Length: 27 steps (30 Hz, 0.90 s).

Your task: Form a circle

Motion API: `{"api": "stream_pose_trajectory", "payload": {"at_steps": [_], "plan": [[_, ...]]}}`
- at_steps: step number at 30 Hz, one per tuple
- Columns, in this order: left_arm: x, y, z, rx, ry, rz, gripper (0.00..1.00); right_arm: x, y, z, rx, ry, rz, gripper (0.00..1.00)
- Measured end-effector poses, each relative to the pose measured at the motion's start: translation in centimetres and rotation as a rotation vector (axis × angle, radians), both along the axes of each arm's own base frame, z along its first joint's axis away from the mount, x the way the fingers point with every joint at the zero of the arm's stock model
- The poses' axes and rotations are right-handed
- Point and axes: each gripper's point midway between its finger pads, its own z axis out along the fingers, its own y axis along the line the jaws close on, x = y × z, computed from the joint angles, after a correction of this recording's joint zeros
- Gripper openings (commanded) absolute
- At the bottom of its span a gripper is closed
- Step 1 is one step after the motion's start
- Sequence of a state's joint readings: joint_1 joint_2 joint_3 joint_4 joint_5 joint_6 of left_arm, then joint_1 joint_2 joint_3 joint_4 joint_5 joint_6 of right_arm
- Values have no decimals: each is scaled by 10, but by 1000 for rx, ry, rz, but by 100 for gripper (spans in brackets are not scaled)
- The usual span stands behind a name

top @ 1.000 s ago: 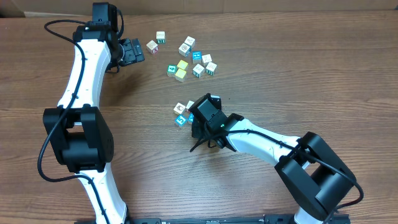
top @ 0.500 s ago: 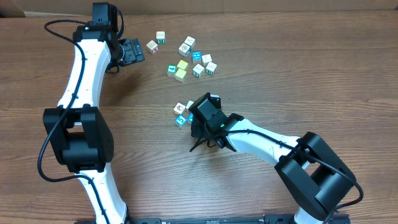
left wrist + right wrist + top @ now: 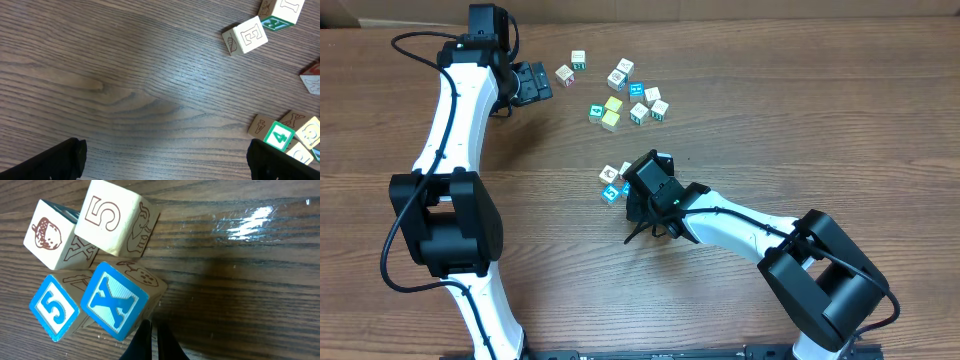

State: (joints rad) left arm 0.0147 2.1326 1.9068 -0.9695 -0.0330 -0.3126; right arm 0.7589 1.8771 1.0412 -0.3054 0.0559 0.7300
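Nudging job tbh: circle (image 3: 617, 180) just clump of four cubes, blue X cube (image 3: 115, 302) beside right gripper (image 3: 150, 335), clenched, empty. Probably light, hard, slidey; push flat sides. Left gripper (image 3: 532, 83) splayed wide, far from X cube.

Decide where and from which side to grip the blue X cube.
Take the blue X cube from above, by its drawn side face and the face opposite. The blue 5 cube sits against another side, and the white 5 cube crowds a corner, so those two faces look freest. The right gripper, shut, must open first.
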Motion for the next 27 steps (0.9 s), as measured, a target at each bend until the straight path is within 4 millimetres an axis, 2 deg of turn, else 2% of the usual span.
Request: {"api": "stream_pose_trajectory", "payload": {"at_steps": [10, 14, 19, 26, 27], "plan": [[0, 0, 0, 0, 0, 0, 100, 0, 0, 0, -2, 2, 0, 4], [0, 0, 0, 0, 0, 0, 100, -7, -10, -5, -49, 31, -7, 4], [0, 0, 0, 0, 0, 0, 100, 1, -35, 2, -129, 3, -67, 4], [0, 0, 0, 0, 0, 0, 100, 35, -83, 7, -170, -36, -213, 5], [0, 0, 0, 0, 0, 0, 100, 42, -94, 8, -174, -43, -247, 9]]}}
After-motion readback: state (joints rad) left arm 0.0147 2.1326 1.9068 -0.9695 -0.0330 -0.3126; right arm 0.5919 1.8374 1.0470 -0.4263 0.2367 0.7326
